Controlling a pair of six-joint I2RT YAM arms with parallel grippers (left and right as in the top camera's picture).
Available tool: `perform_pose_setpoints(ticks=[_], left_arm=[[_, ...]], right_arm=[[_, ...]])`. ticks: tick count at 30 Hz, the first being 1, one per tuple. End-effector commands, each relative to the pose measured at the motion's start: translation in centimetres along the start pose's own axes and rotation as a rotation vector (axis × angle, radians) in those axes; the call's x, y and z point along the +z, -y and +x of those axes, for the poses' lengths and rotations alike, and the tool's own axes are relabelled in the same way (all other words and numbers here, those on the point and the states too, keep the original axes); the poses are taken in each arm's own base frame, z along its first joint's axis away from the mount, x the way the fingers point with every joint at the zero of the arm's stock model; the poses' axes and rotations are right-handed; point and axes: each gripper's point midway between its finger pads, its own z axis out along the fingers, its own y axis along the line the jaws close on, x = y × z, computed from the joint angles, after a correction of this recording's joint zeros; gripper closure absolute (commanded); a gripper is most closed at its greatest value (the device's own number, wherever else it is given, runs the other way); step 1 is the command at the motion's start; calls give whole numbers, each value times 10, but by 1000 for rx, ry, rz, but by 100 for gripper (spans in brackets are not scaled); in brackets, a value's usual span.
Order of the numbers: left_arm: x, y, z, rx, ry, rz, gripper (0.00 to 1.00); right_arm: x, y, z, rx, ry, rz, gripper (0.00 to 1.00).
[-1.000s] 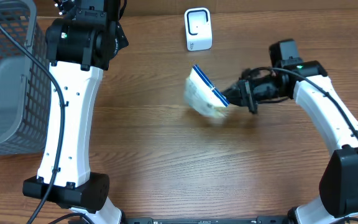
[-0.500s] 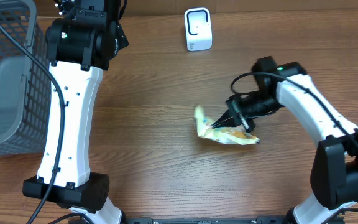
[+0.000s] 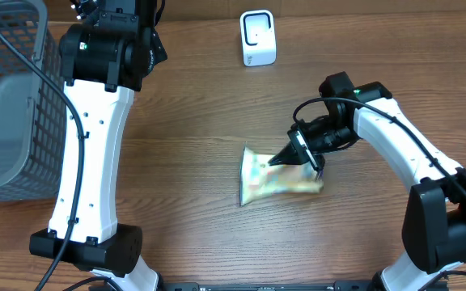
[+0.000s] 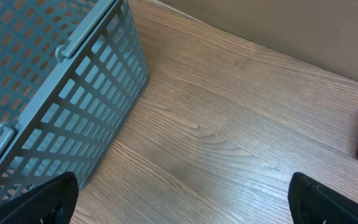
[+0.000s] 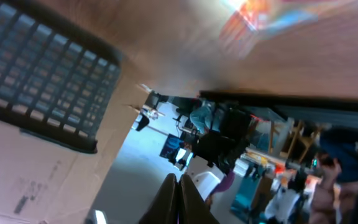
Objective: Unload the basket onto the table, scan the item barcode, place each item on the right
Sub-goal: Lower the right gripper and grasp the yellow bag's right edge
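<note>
Packet (image 3: 272, 176) at tip of closed right hand (image 3: 288, 159); left hand (image 4: 182, 199) wide.

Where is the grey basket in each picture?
Overhead: the grey basket fills the far left edge.
Left wrist: it takes up the upper left, seen close.
Right wrist: what looks like it sits upper left, dark and tilted, in a view turned upside down.
Shared landmark: the brown wooden table that it stands on.
</note>
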Motion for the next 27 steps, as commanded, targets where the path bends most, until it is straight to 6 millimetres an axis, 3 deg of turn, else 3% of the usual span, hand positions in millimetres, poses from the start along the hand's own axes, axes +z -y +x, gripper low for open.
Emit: perform_pose_setpoints(ticks=[1,3,4,5,7,8,9,13,18,22,25,27], left_arm=[[1,3,-1,-13,7,-3,0],[1,3,-1,-13,7,-3,0],[1,3,-1,-13,7,-3,0],[1,3,-1,-13,7,-3,0],[1,3,-1,-13,7,-3,0],[1,3,-1,-13,7,-3,0],[1,3,-1,-13,7,-3,0],[1,3,-1,-13,7,-3,0],[1,3,-1,-13,7,-3,0],[1,3,-1,-13,7,-3,0],[1,3,-1,-13,7,-3,0],[1,3,-1,-13,7,-3,0]], right_arm=[[-3,-20,-1,-100,-3,-70,96],[-12,-39,-17,-216,55,-132,96],[-18,-48,-28,-319,109,-153,83],[-24,-58,-38,-459,169,-172,56],[-32,-67,-44,-644,219,-185,22],[-34,-67,-45,-683,233,-173,7],[-36,-61,-51,-714,279,-124,0],[-63,-23,-83,-710,561,230,0],[-91,-6,-53,-829,669,412,0],[-91,22,-48,-689,646,471,0],[-88,42,-66,-665,677,578,0],[-83,48,-84,-774,709,670,0]])
